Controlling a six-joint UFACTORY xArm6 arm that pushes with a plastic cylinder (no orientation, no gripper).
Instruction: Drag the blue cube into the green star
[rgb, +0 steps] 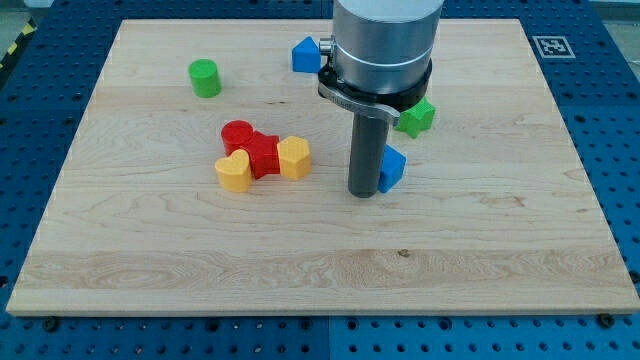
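The blue cube (392, 168) lies right of the board's middle, partly hidden by my rod. My tip (362, 192) rests on the board, touching the cube's left side. The green star (416, 117) lies just above and to the right of the cube, partly hidden by the arm's grey body, with a small gap between the two.
A second blue block (305, 54) lies near the view's top, left of the arm. A green cylinder (204, 77) sits at upper left. A cluster of two red blocks (252, 146) and two yellow blocks (233, 171) (294, 157) lies left of my tip. The wooden board (320, 270) has blue pegboard around it.
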